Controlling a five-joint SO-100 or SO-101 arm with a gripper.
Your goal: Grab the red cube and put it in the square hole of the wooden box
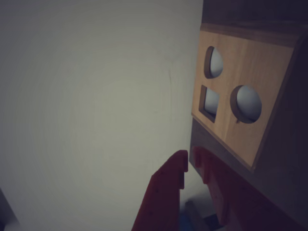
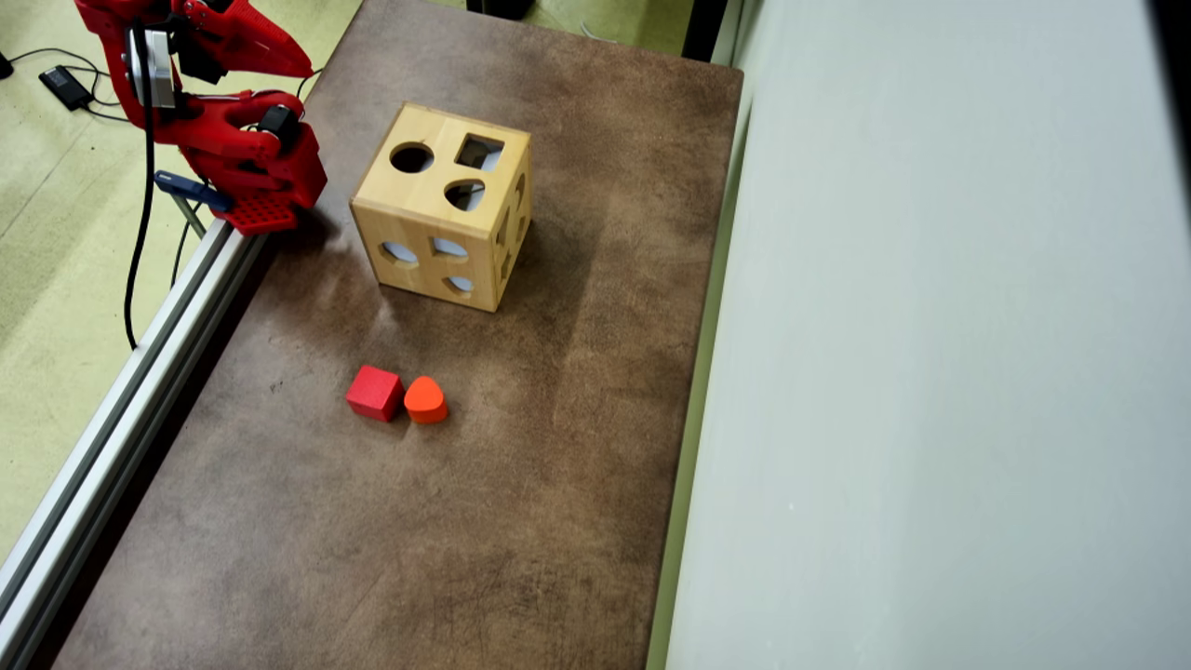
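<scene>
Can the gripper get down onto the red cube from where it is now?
Probably yes. The cube lies on open mat with nothing above it; only the orange block touches one side. The gripper is back near the box, empty, jaws slightly apart.

Orange teardrop block (image 2: pixel 426 400) on brown desk (image 2: pixel 484 521); metal rail (image 2: pixel 121 409) along left edge; black cable (image 2: pixel 140 242) on green floor (image 2: pixel 56 233).
</scene>
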